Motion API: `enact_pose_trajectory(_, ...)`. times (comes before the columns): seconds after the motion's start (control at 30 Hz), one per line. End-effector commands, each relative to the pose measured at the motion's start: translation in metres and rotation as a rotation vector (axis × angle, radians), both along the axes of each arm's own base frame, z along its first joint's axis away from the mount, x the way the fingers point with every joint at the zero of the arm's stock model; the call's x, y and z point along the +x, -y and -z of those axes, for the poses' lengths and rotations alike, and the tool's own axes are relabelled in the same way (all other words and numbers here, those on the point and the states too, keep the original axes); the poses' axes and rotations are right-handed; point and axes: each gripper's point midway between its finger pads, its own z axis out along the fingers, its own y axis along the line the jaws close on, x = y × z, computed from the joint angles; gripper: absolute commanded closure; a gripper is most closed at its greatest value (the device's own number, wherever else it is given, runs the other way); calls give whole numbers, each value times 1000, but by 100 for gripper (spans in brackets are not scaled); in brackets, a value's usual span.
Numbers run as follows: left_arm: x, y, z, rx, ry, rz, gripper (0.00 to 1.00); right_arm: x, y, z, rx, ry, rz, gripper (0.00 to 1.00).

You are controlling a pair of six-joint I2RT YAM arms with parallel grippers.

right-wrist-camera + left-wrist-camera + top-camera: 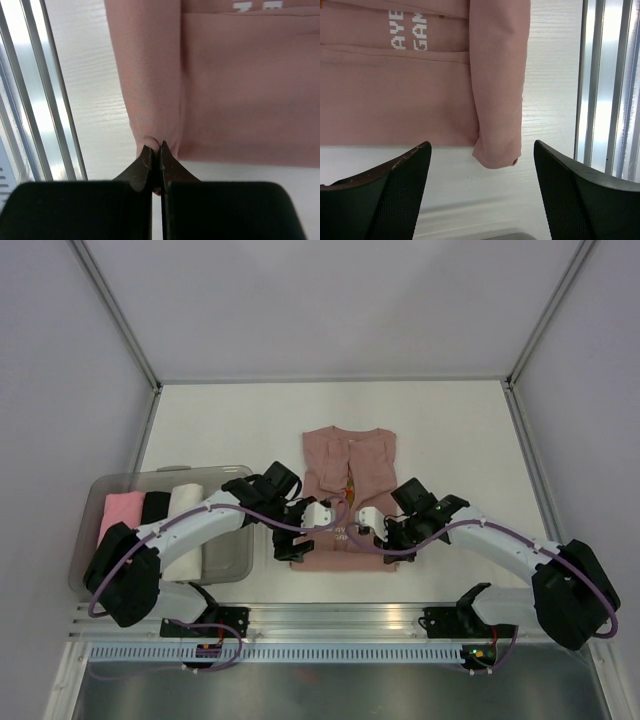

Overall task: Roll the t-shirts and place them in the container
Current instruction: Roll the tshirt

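The salmon-pink t-shirt (pixel 350 455) lies folded into a long strip on the white table, with white letters (pixel 407 36) on its chest. Its near hem is turned over into a narrow band (pixel 499 90). My left gripper (pixel 290 550) sits just over the band's left end (pixel 495 157). It stands open (pixel 481 144), with the band's end between its fingers. My right gripper (pixel 398 552) is at the band's right end. It is shut (pixel 160 147) on the cloth corner of the t-shirt (pixel 150 100).
A clear plastic bin (pixel 240 570) stands at the left with a bright pink roll (pixel 125 510), a black one (pixel 155 505) and a white one (pixel 185 500). An aluminium rail (pixel 340 620) runs along the near table edge. Enclosure walls close in both sides.
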Motion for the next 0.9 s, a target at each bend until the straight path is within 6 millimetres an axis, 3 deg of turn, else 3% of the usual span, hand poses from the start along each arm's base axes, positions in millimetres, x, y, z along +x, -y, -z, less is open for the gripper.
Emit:
enact_pose_trajectory(0.0,4,7,-18,-43,63,-11,13,22,-17,-22,126,-22,61,100)
enact_pose_trajectory(0.1,-1,0,3,13,94,-32,12,30,-18,-23,139,-45,97,100)
enact_pose_trajectory(0.33,-11,2,29,52,97,-4,15,35,-18,-19,129,-77,122,100)
enact_pose_trajectory(0.43,-14,-5,37,77,93,3,29,35,-17,-20,129,-72,122,100)
enact_pose_trajectory(0.47,-14,-5,38,78,92,4,47,34,-16,-19,128,-69,112,100)
enact_pose_trajectory(0.63,-16,-4,40,80,73,2,97,30,-15,-22,125,-80,87,100)
enact_pose_trajectory(0.77,-23,-3,34,64,25,24,98,24,-10,-24,107,-81,47,100)
enact_pose_trajectory(0.8,-40,-4,28,48,-63,51,98,19,-5,-25,95,-75,22,100)
enact_pose_trajectory(0.87,-47,-2,9,-1,-143,69,98,16,-2,-29,89,-63,4,100)
